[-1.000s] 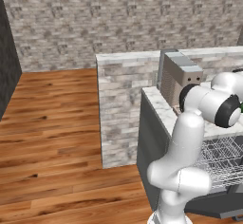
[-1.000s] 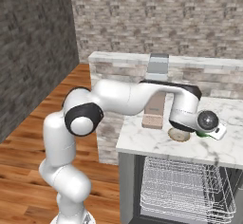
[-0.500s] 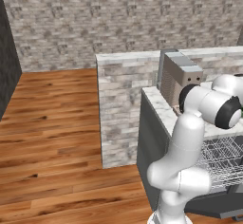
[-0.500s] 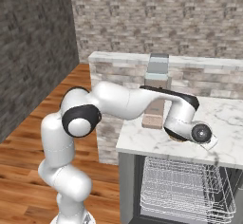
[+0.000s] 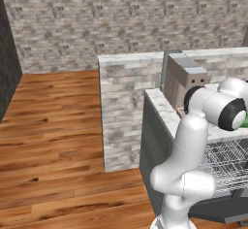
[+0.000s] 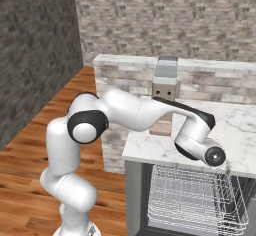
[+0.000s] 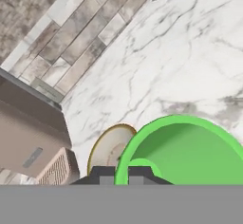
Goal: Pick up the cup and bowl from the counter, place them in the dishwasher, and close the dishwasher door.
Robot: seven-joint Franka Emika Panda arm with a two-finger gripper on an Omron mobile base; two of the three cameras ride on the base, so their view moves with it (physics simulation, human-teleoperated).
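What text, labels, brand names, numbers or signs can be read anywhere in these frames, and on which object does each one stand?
None: no readable text in any view.
The coffee machine shows two small dark dots on its front, no letters.
In the hand view its side bears a small plain grey plate without lettering.
The cup, the bowl, the counter and the dishwasher rack carry no markings.
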